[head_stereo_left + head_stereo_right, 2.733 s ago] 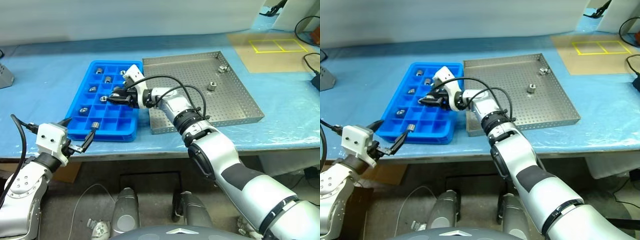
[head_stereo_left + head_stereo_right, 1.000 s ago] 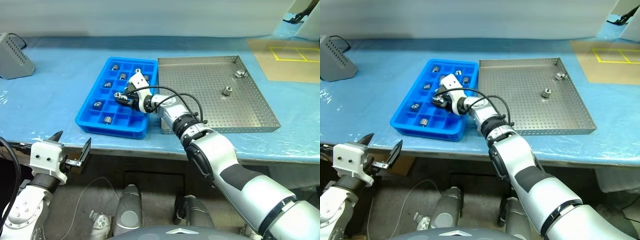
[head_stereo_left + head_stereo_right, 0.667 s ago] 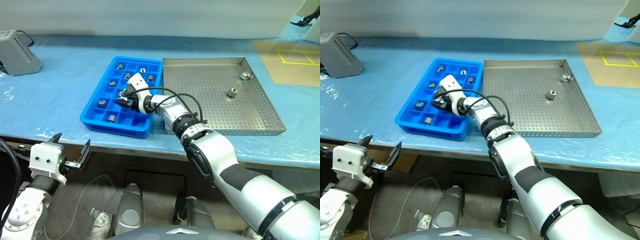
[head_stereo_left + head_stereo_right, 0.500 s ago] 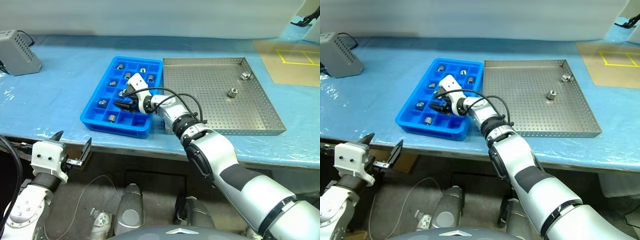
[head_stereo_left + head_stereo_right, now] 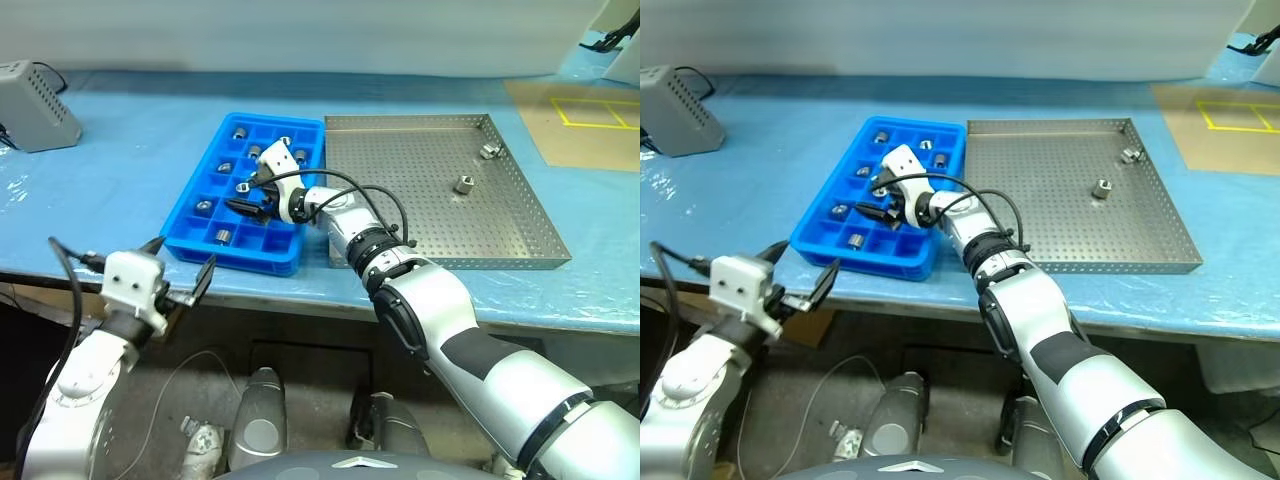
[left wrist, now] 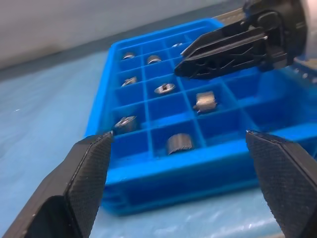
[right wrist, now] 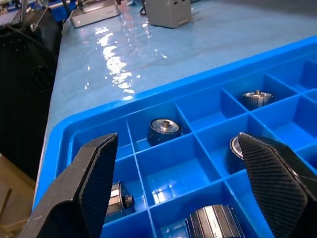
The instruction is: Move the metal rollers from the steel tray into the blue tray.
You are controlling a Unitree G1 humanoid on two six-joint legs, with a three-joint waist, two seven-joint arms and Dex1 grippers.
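Two metal rollers remain in steel tray (both grippers spread, empty)

bright blue tray, dotted grey steel tray

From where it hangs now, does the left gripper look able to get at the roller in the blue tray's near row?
Probably yes. The left gripper is open just off the table edge, facing the blue tray, and the roller lies uncovered in an open compartment. The right gripper works farther back, out of that path.
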